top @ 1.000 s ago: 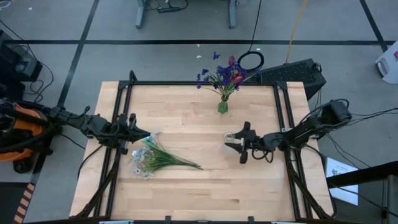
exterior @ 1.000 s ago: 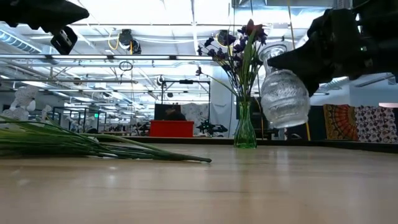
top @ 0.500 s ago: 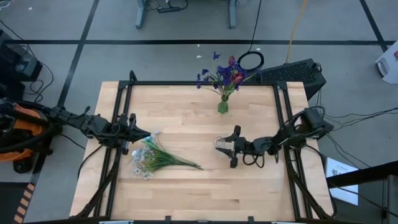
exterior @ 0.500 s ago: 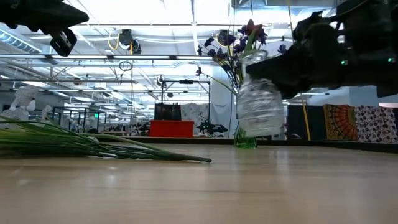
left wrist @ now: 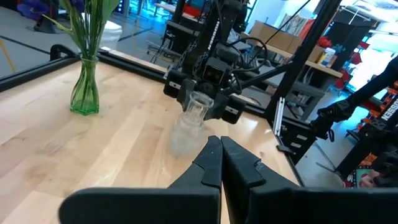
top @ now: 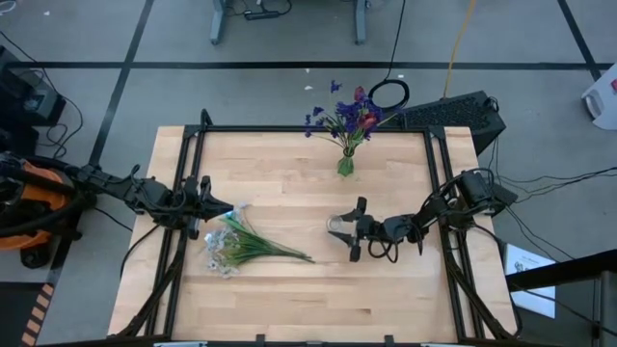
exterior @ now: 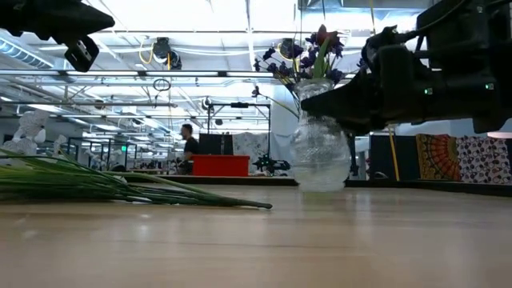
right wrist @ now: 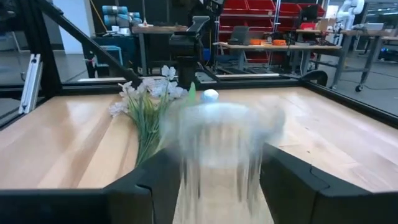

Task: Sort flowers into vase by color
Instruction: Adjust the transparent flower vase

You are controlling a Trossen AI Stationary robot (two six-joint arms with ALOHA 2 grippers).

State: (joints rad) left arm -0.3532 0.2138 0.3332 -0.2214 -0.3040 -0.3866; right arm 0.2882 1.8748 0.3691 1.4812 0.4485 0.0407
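Observation:
A clear glass vase [exterior: 320, 156] stands upright at the table's middle right, and my right gripper [top: 339, 231] is opening around it. A green vase [top: 345, 164] at the far middle holds purple-blue sprays and a dark red bud [top: 366, 120]. White flowers [top: 227, 243] lie on the table at the left, blossoms toward the left edge and green stems [top: 284, 253] pointing right. My left gripper [top: 214, 208] hovers shut just beyond the blossoms, touching nothing. My right gripper is letting go of the clear vase between its two fingers [right wrist: 155, 180], one on each side of its neck and upper body [left wrist: 198, 107]. The fingers lie level and come from the table's right side. The vase stands upright, its base [left wrist: 180, 148] down at the table top.
Black frame rails [top: 439, 183] run along the table's left, right and far sides. A dark keyboard-like object [top: 458, 111] sits beyond the far right corner. A person [exterior: 189, 144] stands far off in the room. Bare wood lies between the white flowers and the clear vase.
My right gripper has moved toward the table's left edge and down, carrying the clear vase. The vase hung tilted and clear of the table; now it is upright with its base at the table top.

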